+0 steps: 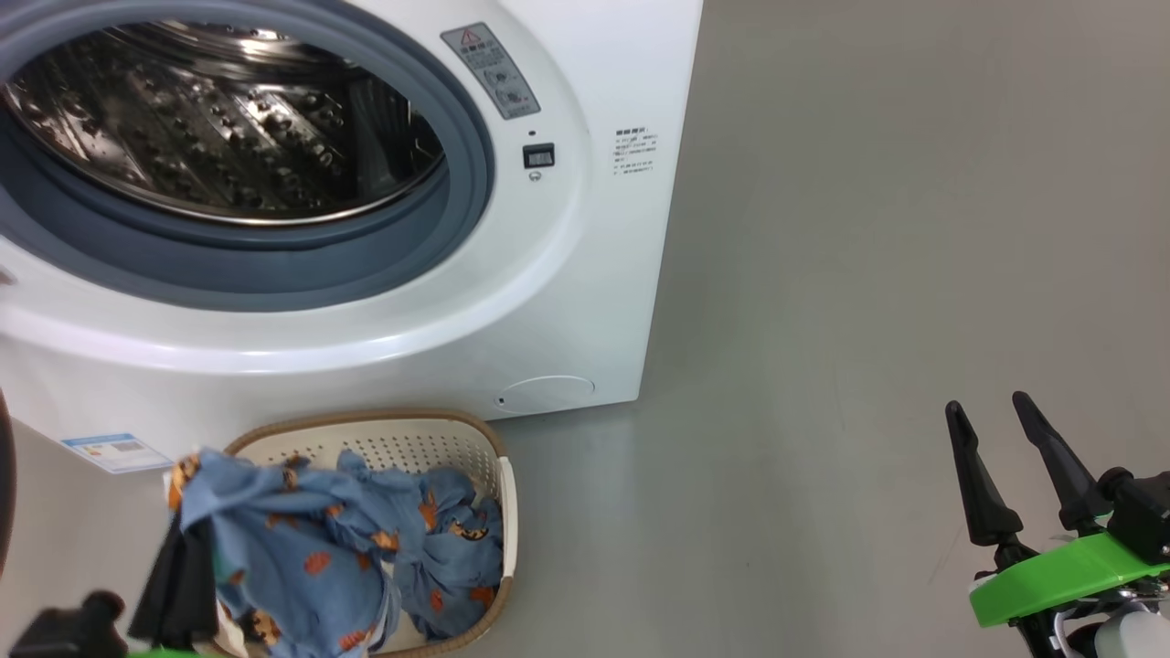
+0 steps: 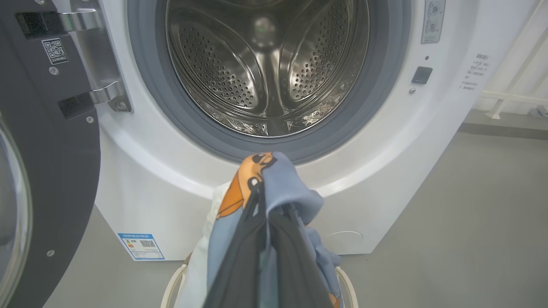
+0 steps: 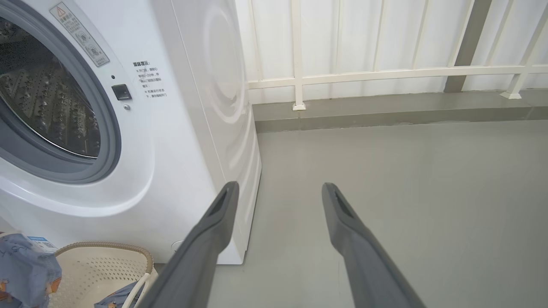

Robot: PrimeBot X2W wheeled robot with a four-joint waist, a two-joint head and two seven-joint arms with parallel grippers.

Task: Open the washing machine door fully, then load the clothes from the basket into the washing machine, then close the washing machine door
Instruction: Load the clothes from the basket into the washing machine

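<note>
The washing machine point(image 1: 567, 274) has a smooth, shiny white skin. Its drum point(image 2: 265, 77) is bright, shiny metal full of little holes, and the seal point(image 1: 466, 183) around it looks like dull grey-blue rubber. The clothes point(image 1: 311, 539) are soft, crumpled cloth. The basket point(image 1: 416, 443) is pale plastic with holes and a brown woven-look rim. The floor point(image 1: 868, 274) is grey, smooth and dull. The right gripper point(image 3: 280, 187) has dull dark fingers.
</note>
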